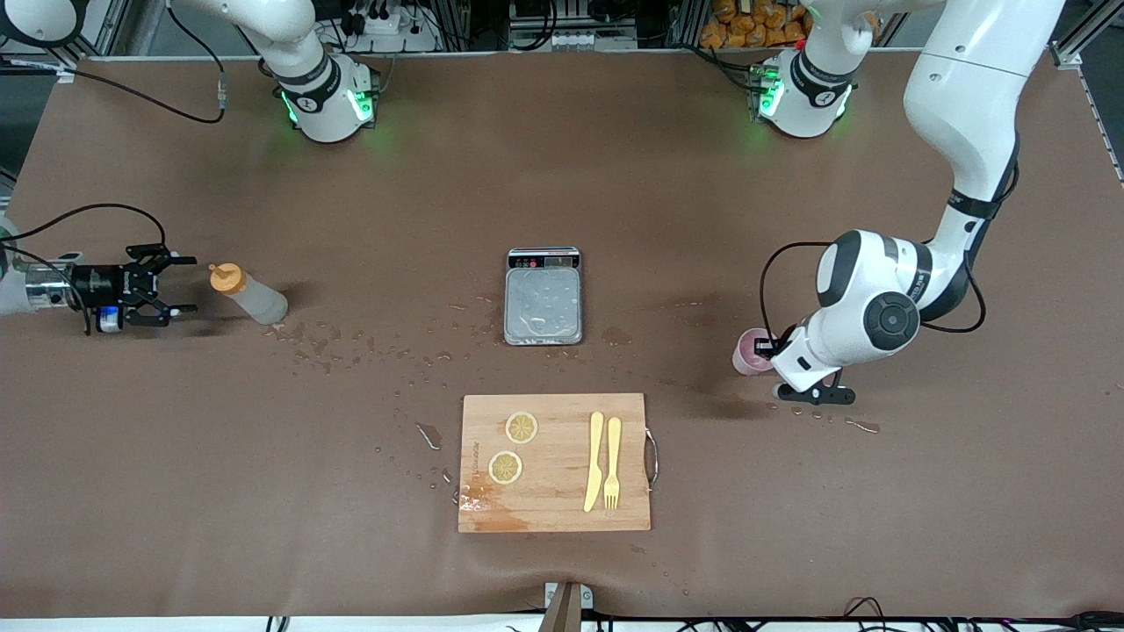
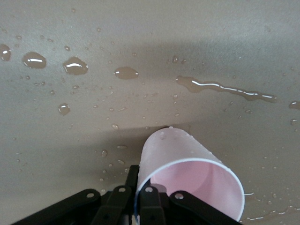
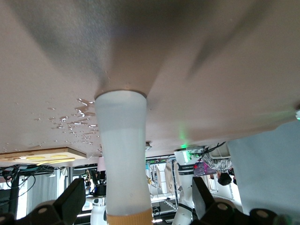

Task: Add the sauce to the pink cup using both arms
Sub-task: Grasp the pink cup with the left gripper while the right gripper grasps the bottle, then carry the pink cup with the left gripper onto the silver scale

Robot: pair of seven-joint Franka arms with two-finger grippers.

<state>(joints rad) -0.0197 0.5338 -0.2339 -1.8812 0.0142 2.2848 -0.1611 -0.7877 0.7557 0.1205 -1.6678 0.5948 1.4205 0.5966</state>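
Pink cup [image 2: 187, 178] stands on the wet table [image 1: 263, 439] at the left arm's end, and the left gripper [image 1: 773, 349] has its fingers closed on the cup's wall, so this first grasp looks done. Near the right arm's end, the sauce [image 1: 250, 294] is upright on the table and the right gripper [image 1: 180, 283] is level with it, fingers open on both sides but not yet closed. Gripping the bottle, bringing both together and squeezing are left to do
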